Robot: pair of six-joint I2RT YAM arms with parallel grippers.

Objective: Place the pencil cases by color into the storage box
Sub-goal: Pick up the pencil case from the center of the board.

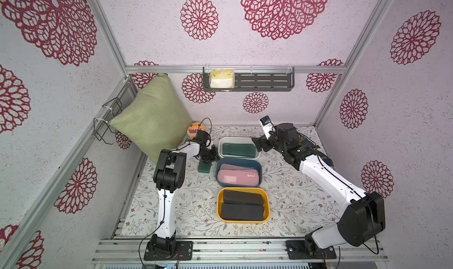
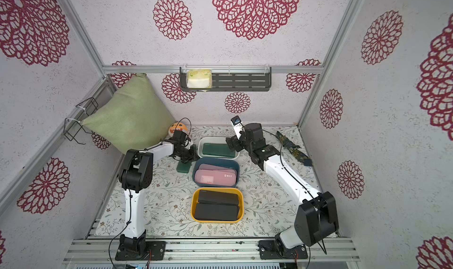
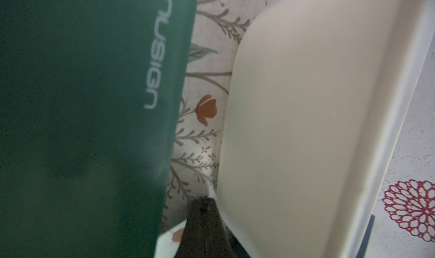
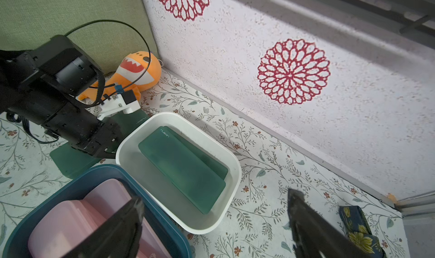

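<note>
Three bins stand in a row. The white bin (image 1: 239, 138) holds two dark green pencil cases (image 4: 183, 165). Pink cases (image 1: 237, 177) fill the blue bin (image 1: 218, 172), and black cases (image 1: 242, 206) lie in the yellow bin (image 1: 219, 206). A loose green case (image 1: 204, 167) (image 3: 82, 103) lies on the mat left of the white bin. My left gripper (image 3: 204, 202) (image 1: 209, 157) is shut on nothing, its tip down in the gap between that case and the white bin's wall (image 3: 294, 103). My right gripper (image 4: 215, 198) (image 1: 259, 145) hangs open over the white bin's right end.
A green pillow (image 1: 152, 118) leans in the back left corner with an orange plush toy (image 1: 195, 129) beside it. A dark blue floral cloth strip (image 2: 294, 150) lies at the back right. A wall shelf (image 1: 247, 81) hangs above the back edge.
</note>
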